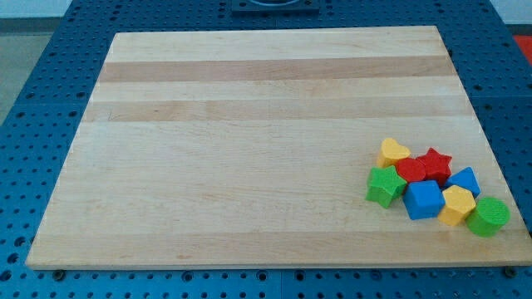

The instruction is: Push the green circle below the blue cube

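Observation:
The green circle [488,216] lies near the board's lower right corner, at the right end of a tight cluster of blocks. The blue cube [423,199] sits to its left in the same cluster, with a yellow block [456,204] between them. The green circle is to the right of the blue cube and slightly lower. My tip and the rod do not show in the view.
Other blocks in the cluster: a green block [386,185], a yellow heart-like block [393,152], a red block [411,169], a red star [435,164], a blue block [464,179]. The wooden board [249,141] rests on a blue perforated table [50,100].

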Tool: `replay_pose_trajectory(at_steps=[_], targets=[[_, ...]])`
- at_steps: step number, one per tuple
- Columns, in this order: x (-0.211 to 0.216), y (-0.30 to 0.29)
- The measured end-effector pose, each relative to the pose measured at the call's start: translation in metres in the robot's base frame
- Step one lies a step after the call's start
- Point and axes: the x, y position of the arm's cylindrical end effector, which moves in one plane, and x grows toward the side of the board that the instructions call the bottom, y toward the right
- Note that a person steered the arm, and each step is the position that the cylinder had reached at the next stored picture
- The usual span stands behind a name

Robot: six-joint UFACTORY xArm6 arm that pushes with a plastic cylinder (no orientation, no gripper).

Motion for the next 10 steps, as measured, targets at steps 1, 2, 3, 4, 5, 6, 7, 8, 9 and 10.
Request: replay_pose_trajectory(at_steps=[1, 2, 3, 4, 5, 6, 7, 8, 9, 10], targets=[[0.000, -0.014], [0.000, -0.030], [0.000, -0.042], [-0.006, -0.051], [-0.022, -0.052], [-0.025, -0.056], [-0.014, -0.066], [-0.001, -0.076], [0.001, -0.077], [0.001, -0.086]])
